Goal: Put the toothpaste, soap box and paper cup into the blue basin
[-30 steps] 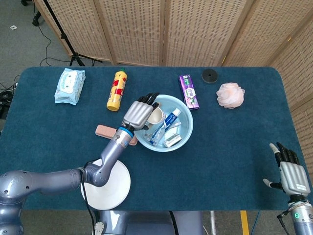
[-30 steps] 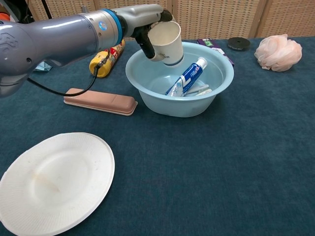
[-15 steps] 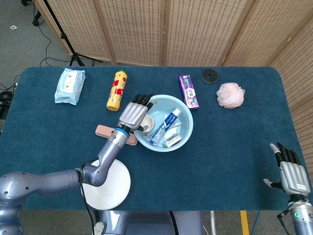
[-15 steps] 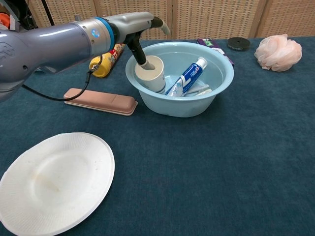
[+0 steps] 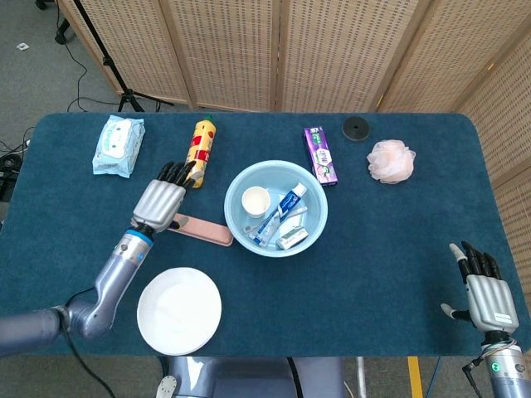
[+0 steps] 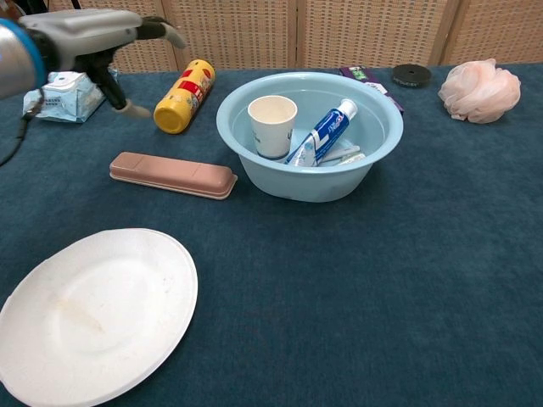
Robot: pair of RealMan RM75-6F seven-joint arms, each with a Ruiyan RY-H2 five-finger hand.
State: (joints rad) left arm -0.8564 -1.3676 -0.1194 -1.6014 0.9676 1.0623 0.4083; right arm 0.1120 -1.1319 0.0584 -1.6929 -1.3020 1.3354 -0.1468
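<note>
The blue basin (image 5: 317, 217) (image 6: 380, 151) sits mid-table. Inside it the paper cup (image 5: 255, 201) (image 6: 272, 125) stands upright at the left, the blue-and-white toothpaste tube (image 5: 281, 212) (image 6: 327, 131) leans across the middle, and a pale soap box (image 5: 290, 237) (image 6: 349, 157) lies at the bottom. My left hand (image 5: 160, 200) (image 6: 97, 34) hovers left of the basin, empty with fingers apart, above the pink case. My right hand (image 5: 484, 292) is open near the table's front right corner and shows only in the head view.
A pink oblong case (image 5: 203, 230) (image 6: 172, 175) lies left of the basin, a white paper plate (image 5: 179, 309) (image 6: 89, 312) in front of it. Behind are a yellow bottle (image 5: 199, 152) (image 6: 185, 95), wipes pack (image 5: 119, 145), purple box (image 5: 319, 154), black disc (image 5: 356, 128) and pink bath puff (image 5: 391, 161).
My left hand lowered the paper cup into the basin, let go of it, and drew back to the left. The cup now stands in the basin. The right hand barely moved.
</note>
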